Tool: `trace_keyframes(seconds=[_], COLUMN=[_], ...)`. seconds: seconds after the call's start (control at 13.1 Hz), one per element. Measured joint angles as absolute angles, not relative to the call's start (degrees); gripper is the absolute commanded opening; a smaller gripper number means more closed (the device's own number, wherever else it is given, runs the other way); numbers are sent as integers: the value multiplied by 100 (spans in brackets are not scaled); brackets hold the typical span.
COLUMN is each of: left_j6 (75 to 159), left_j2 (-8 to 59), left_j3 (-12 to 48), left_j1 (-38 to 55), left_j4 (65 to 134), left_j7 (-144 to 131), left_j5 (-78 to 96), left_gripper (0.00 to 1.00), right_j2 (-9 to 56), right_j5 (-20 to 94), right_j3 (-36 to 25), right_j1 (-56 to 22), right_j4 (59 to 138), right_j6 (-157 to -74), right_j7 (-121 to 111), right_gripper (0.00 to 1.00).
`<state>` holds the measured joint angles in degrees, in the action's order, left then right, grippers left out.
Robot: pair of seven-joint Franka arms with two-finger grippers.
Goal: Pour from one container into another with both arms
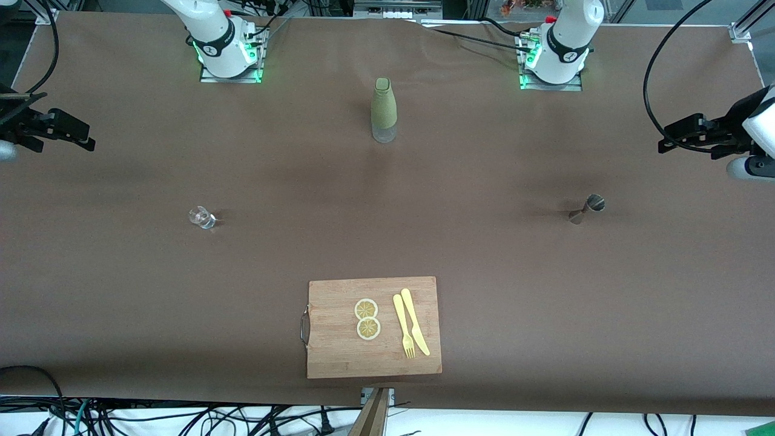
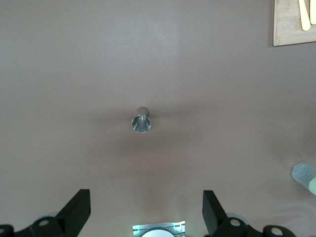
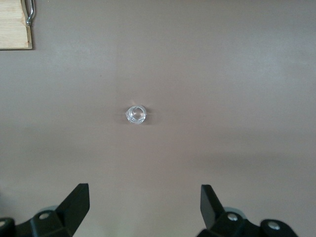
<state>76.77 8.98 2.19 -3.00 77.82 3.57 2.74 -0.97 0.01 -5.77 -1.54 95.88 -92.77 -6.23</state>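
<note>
Nearest the front camera lies a board point(image 1: 374, 327) bearing two lemon slices point(image 1: 367, 318), a fork point(image 1: 403, 326) and a knife point(image 1: 415, 321); farther from it, toward the right arm's end of the table, stands a small glass point(image 1: 202, 217); toward the left arm's end stands a metal jigger point(image 1: 587, 209); a green bottle point(image 1: 384, 110) stands between the two bases, farther still from the camera.

Nothing is yet in hand, so the risks lie ahead; the glass and jigger are small and light, and a finger that comes down off-centre would likely knock either one over or skid it across the table point(image 1: 121, 290); the jigger, narrow at the waist, may tilt in a loose pinch; clear glass may also be hard to centre on.

Each arm is held high and out toward its own end of the table; the left gripper point(image 2: 146, 217) hangs over the jigger, its wrist view looking straight down on it, jaws spread wide and empty; the right gripper point(image 3: 144, 212) hangs likewise over the glass, jaws wide and holding nothing.
</note>
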Motion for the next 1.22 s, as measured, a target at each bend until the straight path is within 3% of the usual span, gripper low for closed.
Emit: trace_keyframes(seconds=[0.76, 1.22], left_j6=[7658, 7596], left_j2=[902, 944], left_j3=[-949, -2072], left_j1=[-444, -641], left_j4=[7958, 8475], left_j7=[3309, 6383], left_j5=[338, 1621], left_gripper=[100, 100], right_j2=[18, 149], right_j5=[52, 48], right_j3=[-511, -609], right_j1=[-401, -346], right_j4=[9583, 9581], right_j6=[-9427, -9436], right_j7=[-614, -614], right_gripper=[100, 100])
